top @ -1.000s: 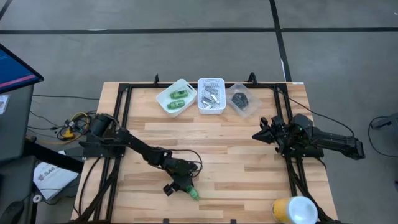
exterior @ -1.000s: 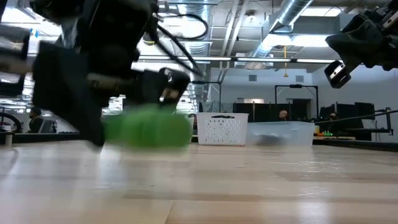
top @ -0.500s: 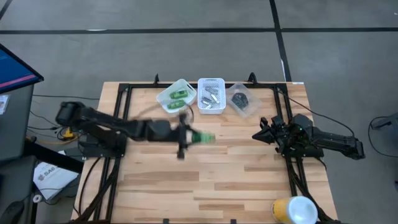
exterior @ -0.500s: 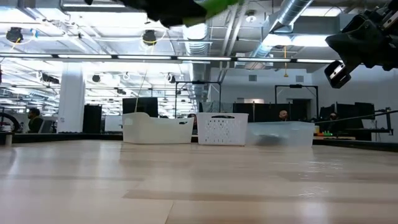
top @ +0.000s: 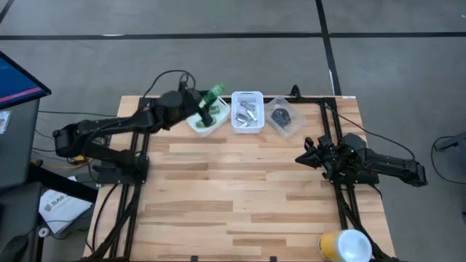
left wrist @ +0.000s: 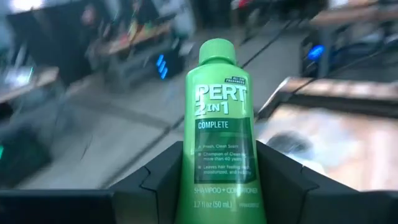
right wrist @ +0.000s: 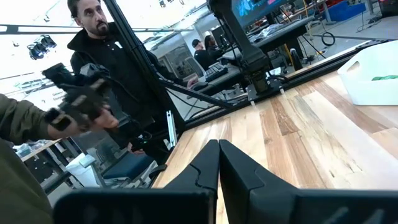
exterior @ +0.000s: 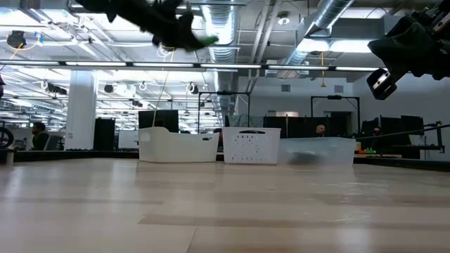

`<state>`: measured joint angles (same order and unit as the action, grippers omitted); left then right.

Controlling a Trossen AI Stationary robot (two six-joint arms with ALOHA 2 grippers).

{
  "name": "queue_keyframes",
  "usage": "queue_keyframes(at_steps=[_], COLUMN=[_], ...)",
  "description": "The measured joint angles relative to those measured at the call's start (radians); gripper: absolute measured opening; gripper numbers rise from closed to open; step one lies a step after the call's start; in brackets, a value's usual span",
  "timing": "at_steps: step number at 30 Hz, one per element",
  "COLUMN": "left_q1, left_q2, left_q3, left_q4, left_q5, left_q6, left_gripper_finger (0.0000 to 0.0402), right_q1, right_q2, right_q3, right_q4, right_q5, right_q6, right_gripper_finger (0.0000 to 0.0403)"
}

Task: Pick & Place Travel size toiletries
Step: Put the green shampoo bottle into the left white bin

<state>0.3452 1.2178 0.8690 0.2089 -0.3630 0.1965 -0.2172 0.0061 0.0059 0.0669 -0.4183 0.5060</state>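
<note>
My left gripper is high over the white bin at the table's far edge and is shut on a bright green bottle. From above, the bottle sticks out past the fingers. In the low view the gripper and the bottle are far above the table. More green bottles lie in that bin. Silvery tubes fill the perforated basket. Black pots sit in the clear tub. My right gripper waits, shut, at the right side. My left gripper pinches the green bottle by its lower body, one finger on each side. The bottle lies along the fingers, with its cap pointing away from the wrist. It is lifted clear above the bin.
A black frame rail runs along the table's left, far and right sides. A yellow and white object stands at the near right corner. In the right wrist view a person stands beyond the table's left side. Bare wood spans the middle.
My left gripper has carried the green bottle up from the table's near edge and swung it across to the far edge, over the left white bin. The bottle is now high above the table.
</note>
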Motion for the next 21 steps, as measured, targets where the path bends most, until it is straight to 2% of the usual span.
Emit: queue_keyframes(at_steps=[6, 9, 15, 21], left_q1=[0.172, 0.217, 0.226, 0.219], left_q2=[0.075, 0.134, 0.241, 0.322], left_q3=[-0.001, -0.001, -0.002, -0.002], left_q4=[-0.160, -0.223, -0.255, -0.314], left_q5=[0.025, 0.055, 0.109, 0.107], left_q6=[-0.138, -0.181, -0.187, -0.230], left_gripper_finger=[0.0162, 0.0170, 0.0160, 0.0163], right_q1=[0.000, 0.000, 0.000, 0.000], right_q2=[0.000, 0.000, 0.000, 0.000], right_q3=[0.000, 0.000, 0.000, 0.000], right_q4=[0.000, 0.000, 0.000, 0.000], right_q5=[0.000, 0.000, 0.000, 0.000], right_q6=[0.000, 0.000, 0.000, 0.000], right_gripper_finger=[0.0005, 0.0005, 0.0005, 0.0005])
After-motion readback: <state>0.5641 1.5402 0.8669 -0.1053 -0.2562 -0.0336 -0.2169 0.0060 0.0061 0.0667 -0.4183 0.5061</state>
